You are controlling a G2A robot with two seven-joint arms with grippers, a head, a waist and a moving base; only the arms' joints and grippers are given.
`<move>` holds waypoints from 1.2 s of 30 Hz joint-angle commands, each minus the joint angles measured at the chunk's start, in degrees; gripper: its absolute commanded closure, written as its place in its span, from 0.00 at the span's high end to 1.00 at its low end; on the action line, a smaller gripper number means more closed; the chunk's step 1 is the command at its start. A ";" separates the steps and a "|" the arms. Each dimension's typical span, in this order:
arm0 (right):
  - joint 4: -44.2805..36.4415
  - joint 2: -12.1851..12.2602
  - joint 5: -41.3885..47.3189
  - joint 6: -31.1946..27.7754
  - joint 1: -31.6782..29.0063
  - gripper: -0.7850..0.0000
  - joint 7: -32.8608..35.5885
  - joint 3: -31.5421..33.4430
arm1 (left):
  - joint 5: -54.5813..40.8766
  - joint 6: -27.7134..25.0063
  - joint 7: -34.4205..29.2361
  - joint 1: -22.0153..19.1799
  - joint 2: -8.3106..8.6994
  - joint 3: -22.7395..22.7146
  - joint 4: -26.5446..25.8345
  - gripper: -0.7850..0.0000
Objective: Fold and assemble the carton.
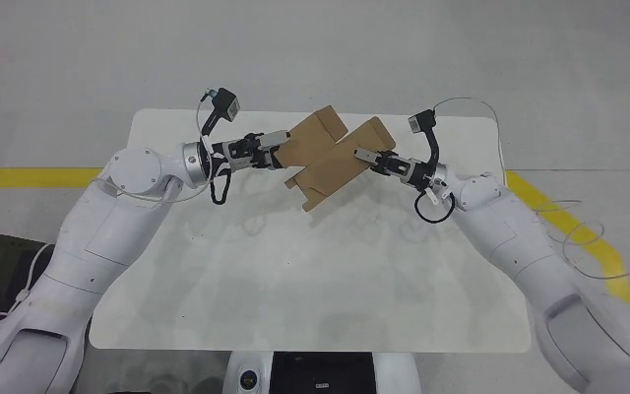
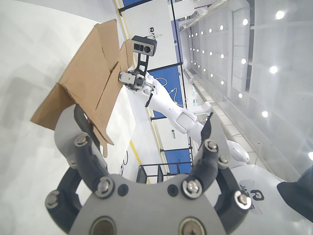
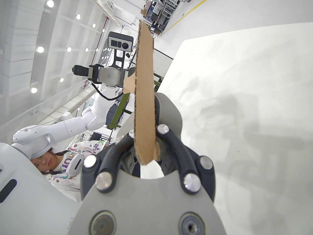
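While held above the far half of the table (image 1: 295, 286), carton (image 1: 330, 158): flat brown cardboard, flaps unfolded; right gripper (image 1: 360, 155) clamped on one flap edge; left gripper (image 1: 280, 149) spread wide, one finger (image 2: 82, 121) against the opposite edge

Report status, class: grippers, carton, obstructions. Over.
Right gripper shut on carton. Left gripper open, one finger against carton. Carton not yet assembled. No obstruction seen.
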 commanded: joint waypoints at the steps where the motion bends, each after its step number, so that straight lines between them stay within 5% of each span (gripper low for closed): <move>1: -0.09 -0.07 -0.38 0.07 -0.18 0.00 0.15 0.57 | 0.51 0.22 0.52 -0.07 -0.25 0.09 0.43 1.00; 36: -0.52 -1.69 -5.79 1.68 -3.07 0.00 2.60 8.37 | 14.45 1.44 1.40 1.12 -2.24 -0.77 1.63 0.37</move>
